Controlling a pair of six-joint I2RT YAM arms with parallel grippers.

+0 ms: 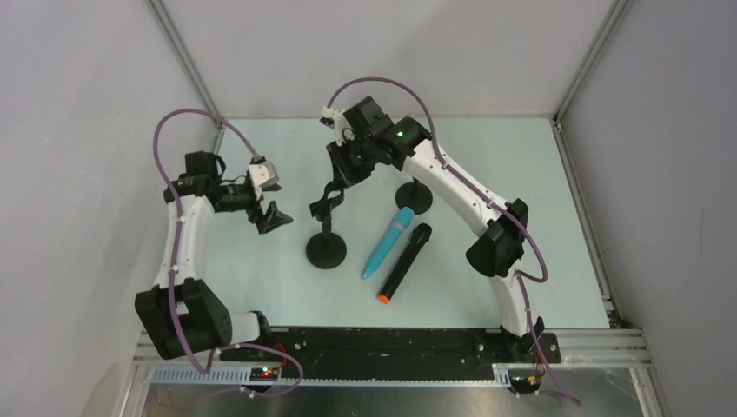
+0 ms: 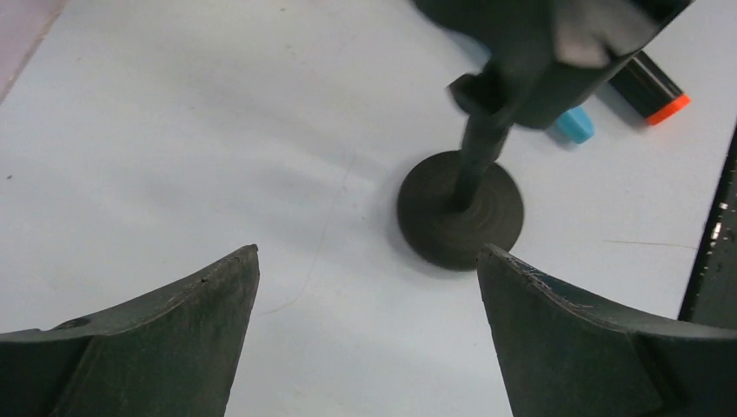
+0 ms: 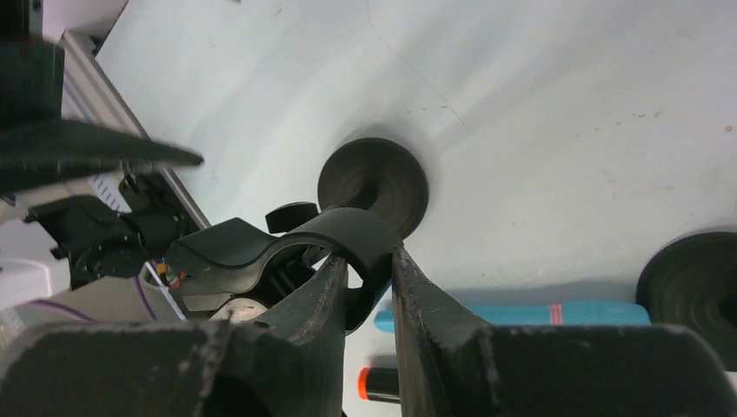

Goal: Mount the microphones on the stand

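The turquoise microphone (image 1: 388,242) and the black microphone (image 1: 403,261) with an orange end cap lie side by side on the table. A black stand (image 1: 326,249) with a round base stands left of them. My right gripper (image 1: 337,186) is shut on one wall of the stand's clip (image 3: 352,233), above its base (image 3: 374,182). Both microphones show below in the right wrist view: turquoise (image 3: 521,314), black (image 3: 374,383). My left gripper (image 1: 273,217) is open and empty, left of the stand; its view shows the stand (image 2: 461,208) ahead and both microphone ends (image 2: 574,126), (image 2: 667,108).
A second round stand base (image 1: 414,198) sits behind the microphones, under my right arm, and shows in the right wrist view (image 3: 691,278). A black rail (image 1: 382,340) runs along the near table edge. White walls enclose the table at the back and sides.
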